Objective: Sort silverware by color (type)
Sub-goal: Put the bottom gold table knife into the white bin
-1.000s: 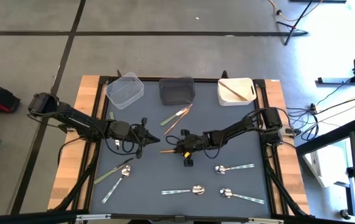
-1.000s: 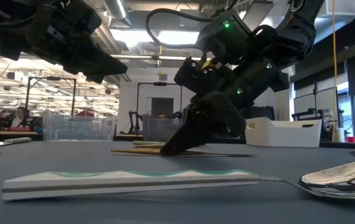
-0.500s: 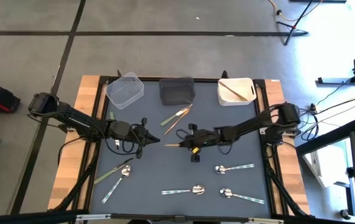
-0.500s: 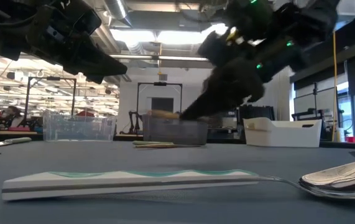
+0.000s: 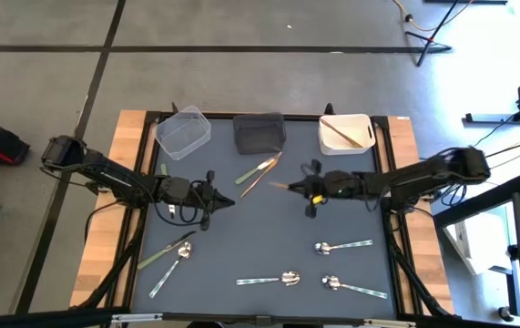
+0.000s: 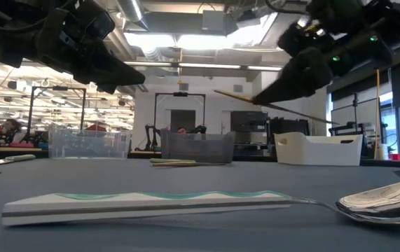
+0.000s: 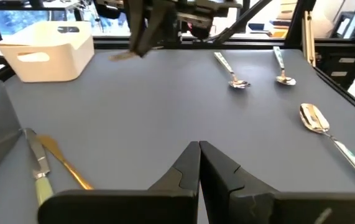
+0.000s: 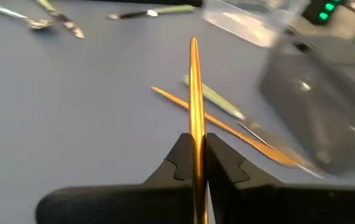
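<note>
My right gripper (image 5: pixel 308 189) is shut on a slim copper-orange stick (image 5: pixel 282 186) above the table's middle, right of centre. The left gripper (image 5: pixel 226 202) hovers shut over the table's left half and touches nothing. A second copper piece and an olive-green piece (image 5: pixel 260 171) lie crossed in front of the dark bin. Three silver spoons (image 5: pixel 341 245) lie at the near right. One more spoon and a green piece (image 5: pixel 170 258) lie at the near left. Another copper stick (image 5: pixel 340 131) rests in the white bin. My right gripper pinches the copper stick between its two fingers, about mid-length (image 8: pixel 194 124). The fingers come nearly level from the table's right, and the stick runs along them, its free end (image 6: pixel 217 92) pointing toward the table's left. It is lifted clear of the table and slightly tilted.
Three bins stand along the far edge: clear (image 5: pixel 183 130), dark (image 5: pixel 259 133) and white (image 5: pixel 366 137). There is bare grey mat (image 5: pixel 269 228) between the two arms. In the low view, a spoon handle (image 6: pixel 143 204) lies close to the camera.
My right gripper has lifted the copper stick off the mat and carried it up and toward the table's far right, nearer the white bin. The stick, which lay on the table, now hangs clear in the air. The left arm has kept still.
</note>
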Robot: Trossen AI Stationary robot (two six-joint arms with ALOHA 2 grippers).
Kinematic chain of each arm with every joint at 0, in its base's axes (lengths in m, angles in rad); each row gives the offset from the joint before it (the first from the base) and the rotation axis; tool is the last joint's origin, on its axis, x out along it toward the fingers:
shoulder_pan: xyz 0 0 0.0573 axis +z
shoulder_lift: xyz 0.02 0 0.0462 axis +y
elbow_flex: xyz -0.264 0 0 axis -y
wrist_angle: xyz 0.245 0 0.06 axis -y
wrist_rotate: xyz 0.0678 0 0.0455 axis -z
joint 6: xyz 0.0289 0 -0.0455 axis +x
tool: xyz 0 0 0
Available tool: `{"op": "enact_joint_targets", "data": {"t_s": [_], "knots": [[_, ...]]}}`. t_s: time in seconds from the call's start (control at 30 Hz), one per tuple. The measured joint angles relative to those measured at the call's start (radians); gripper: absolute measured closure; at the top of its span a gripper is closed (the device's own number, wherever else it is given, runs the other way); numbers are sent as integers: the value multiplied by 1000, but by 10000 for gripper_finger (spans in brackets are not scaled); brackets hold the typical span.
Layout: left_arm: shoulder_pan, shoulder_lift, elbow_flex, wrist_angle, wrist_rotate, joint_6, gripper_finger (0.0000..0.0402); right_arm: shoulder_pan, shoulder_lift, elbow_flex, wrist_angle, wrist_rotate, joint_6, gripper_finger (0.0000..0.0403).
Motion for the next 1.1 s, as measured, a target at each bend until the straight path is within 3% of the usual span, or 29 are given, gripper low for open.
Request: {"op": "enact_joint_targets", "data": {"t_s": [0.33,0.73,0.87,1.1], "knots": [[11,0,0,-1,-25,0,401,-276,-233,-24,-221,32,-57,390],[10,0,0,-1,-26,0,401,-634,-264,-24,-232,-91,-248,392],[10,0,0,-1,-26,-1,401,-732,-263,-27,-212,-157,-322,392],[10,0,0,1,-33,0,401,-860,-219,-113,33,-249,-411,393]]}}
